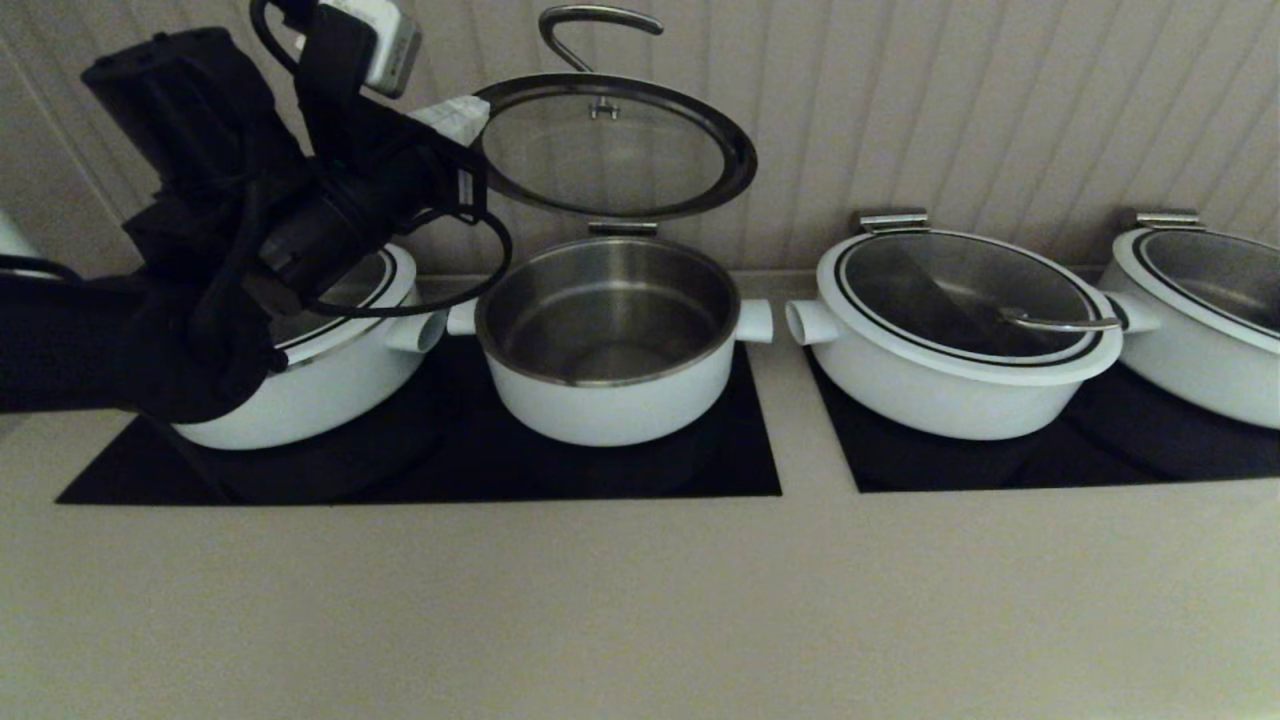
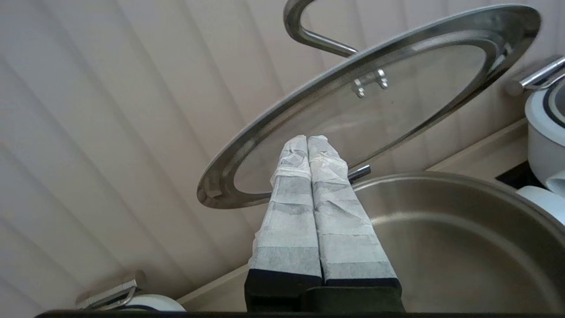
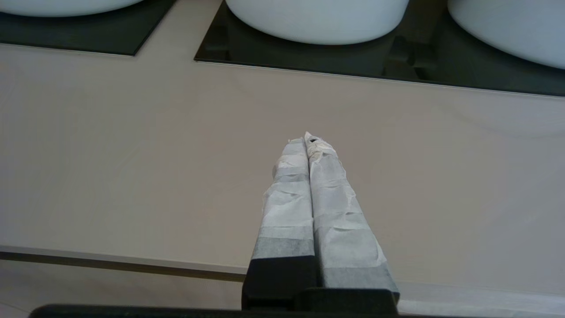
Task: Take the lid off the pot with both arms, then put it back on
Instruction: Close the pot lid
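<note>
The pot (image 1: 610, 405) is white with a steel inside and stands open on a black cooktop at centre. The lid (image 1: 610, 150) is raised above it, tilted up towards the wall with its underside facing me, its back edge near a steel bracket (image 1: 622, 228) at the pot's far rim. Its curved steel handle (image 1: 592, 25) sticks out on top. My left gripper (image 1: 458, 118) is shut, its pale fingertips at the lid's left edge; in the left wrist view the gripper (image 2: 307, 139) lies against the lid's underside (image 2: 397, 97). My right gripper (image 3: 307, 140) is shut and empty over the bare counter.
A wider white pot (image 1: 330, 390) sits left, partly behind my left arm. Two more wide lidded pots (image 1: 960, 385) (image 1: 1200, 350) stand on a second black cooktop (image 1: 1000, 465) at right. A panelled wall is close behind. The beige counter (image 1: 640, 600) spreads in front.
</note>
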`<state>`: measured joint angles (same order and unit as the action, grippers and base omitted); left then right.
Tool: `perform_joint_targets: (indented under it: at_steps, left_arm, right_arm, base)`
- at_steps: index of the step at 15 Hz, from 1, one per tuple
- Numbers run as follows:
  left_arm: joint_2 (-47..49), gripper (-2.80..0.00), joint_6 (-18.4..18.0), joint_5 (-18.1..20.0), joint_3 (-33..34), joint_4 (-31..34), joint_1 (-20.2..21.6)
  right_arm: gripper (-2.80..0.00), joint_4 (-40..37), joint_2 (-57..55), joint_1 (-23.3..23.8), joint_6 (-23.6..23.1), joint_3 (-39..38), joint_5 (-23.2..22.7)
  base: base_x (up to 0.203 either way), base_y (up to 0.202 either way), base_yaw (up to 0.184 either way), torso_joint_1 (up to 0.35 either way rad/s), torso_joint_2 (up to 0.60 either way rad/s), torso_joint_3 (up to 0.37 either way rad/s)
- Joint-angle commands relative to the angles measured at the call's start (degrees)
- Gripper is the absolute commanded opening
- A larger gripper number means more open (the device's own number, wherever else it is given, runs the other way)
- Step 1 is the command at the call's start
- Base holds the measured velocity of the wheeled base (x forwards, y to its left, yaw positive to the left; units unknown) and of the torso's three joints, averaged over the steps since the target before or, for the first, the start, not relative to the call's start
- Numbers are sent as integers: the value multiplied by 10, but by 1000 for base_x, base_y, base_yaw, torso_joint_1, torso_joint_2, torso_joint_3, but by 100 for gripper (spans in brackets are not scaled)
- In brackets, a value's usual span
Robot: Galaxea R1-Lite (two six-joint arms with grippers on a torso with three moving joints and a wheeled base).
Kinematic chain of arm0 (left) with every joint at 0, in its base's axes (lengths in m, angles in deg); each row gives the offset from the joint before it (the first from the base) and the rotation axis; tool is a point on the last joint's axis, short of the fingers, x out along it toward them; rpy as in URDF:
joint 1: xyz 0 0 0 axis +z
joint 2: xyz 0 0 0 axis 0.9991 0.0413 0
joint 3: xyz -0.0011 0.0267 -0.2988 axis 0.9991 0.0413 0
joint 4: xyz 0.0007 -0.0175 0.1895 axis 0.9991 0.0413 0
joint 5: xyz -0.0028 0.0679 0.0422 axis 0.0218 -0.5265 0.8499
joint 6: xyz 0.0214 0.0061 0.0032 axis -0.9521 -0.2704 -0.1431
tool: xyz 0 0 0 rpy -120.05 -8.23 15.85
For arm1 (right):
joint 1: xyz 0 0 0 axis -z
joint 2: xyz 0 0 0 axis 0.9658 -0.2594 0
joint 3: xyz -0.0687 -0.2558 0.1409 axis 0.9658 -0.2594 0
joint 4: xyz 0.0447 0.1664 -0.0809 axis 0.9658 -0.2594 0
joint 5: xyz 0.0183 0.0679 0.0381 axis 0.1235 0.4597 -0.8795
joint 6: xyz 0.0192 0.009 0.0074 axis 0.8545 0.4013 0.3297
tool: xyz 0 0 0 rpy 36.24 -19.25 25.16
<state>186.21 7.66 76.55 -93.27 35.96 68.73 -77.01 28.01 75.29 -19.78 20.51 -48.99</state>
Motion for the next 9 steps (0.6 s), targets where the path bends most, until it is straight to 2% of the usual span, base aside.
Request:
perform_joint_targets:
  at_steps: [1, 6, 9]
  left_arm:
    - [15, -280, -2, 1, -38, 9, 9]
    - [60, -280, -5, 4, -159, 82, 30]
    - [85, -280, -42, 6, -196, 102, 35]
  right_arm:
    - [-280, 0, 0, 0, -1, 0, -1]
    - [-280, 0, -1, 0, -1, 0, -1]
    - [-280, 0, 0, 0, -1, 0, -1]
  base:
    - [0, 0, 0, 0, 0, 0]
    - [0, 0, 0, 0, 0, 0]
    - [0, 0, 0, 0, 0, 0]
